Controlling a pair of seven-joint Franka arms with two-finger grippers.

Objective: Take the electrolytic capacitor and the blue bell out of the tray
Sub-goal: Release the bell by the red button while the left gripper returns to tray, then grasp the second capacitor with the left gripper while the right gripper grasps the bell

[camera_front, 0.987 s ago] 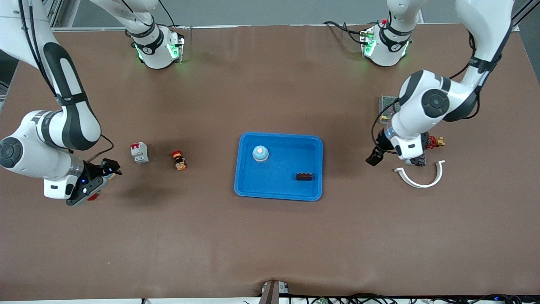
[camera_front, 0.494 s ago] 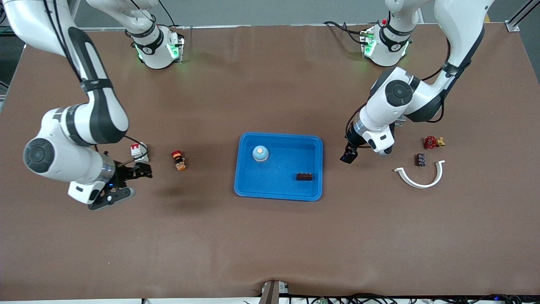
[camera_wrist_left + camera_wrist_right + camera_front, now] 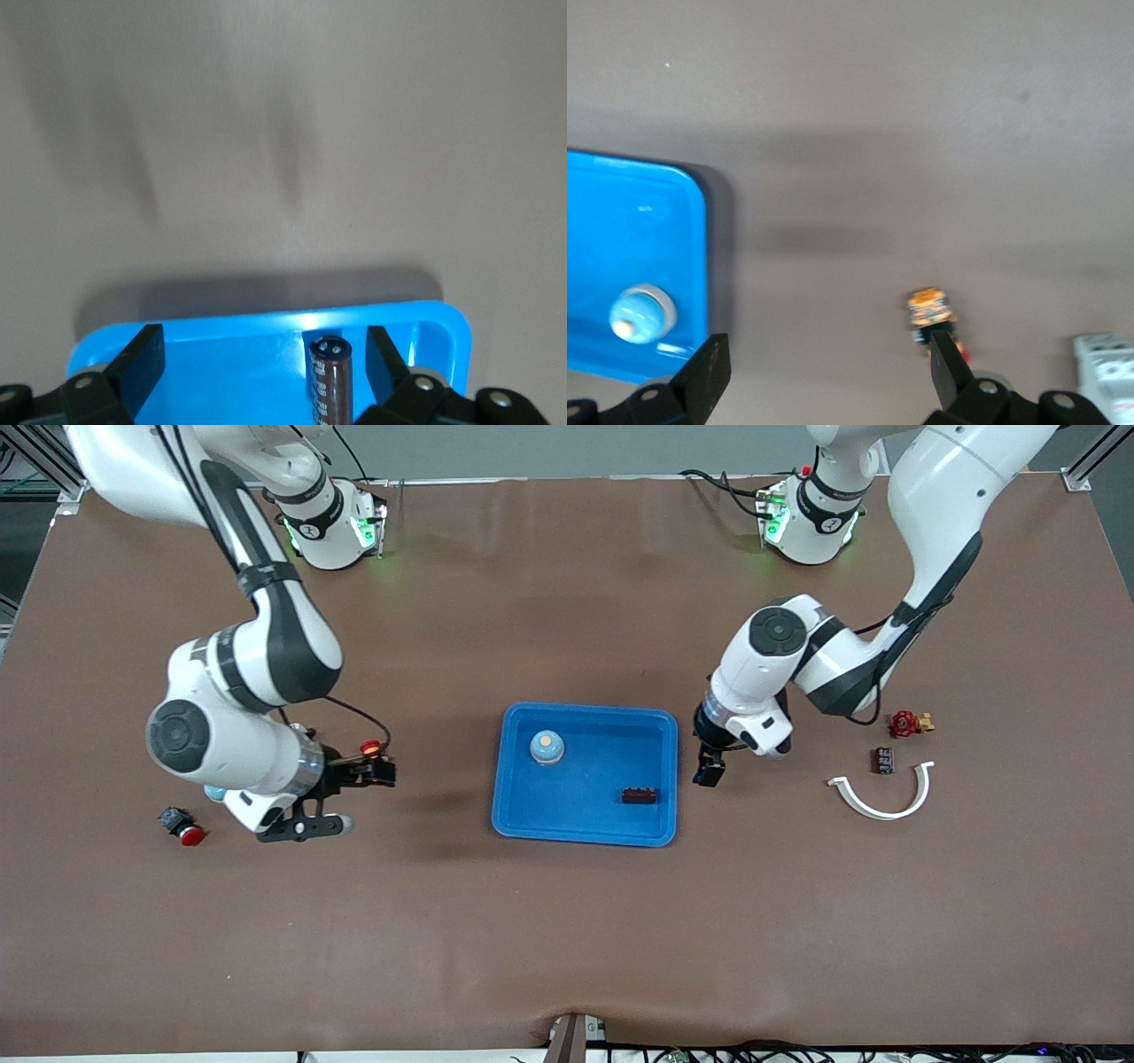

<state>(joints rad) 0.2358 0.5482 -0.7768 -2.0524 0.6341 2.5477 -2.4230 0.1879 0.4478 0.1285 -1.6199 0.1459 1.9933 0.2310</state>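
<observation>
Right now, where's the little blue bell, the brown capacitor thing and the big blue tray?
blue bell [image 3: 547, 747], front view, on its round top.
capacitor [image 3: 639, 795], front view, middle of its dark body.
tray [image 3: 588, 711], front view, on its raised rim nearest the robots' bases.

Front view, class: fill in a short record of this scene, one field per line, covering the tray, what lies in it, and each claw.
tray: blue tray, mid-table
in tray: blue bell; electrolytic capacitor, nearer the front camera
left claw: open, empty, over the table beside the tray rim near the capacitor
right claw: open, empty, over the orange and red button
task state: both items in the tray
</observation>
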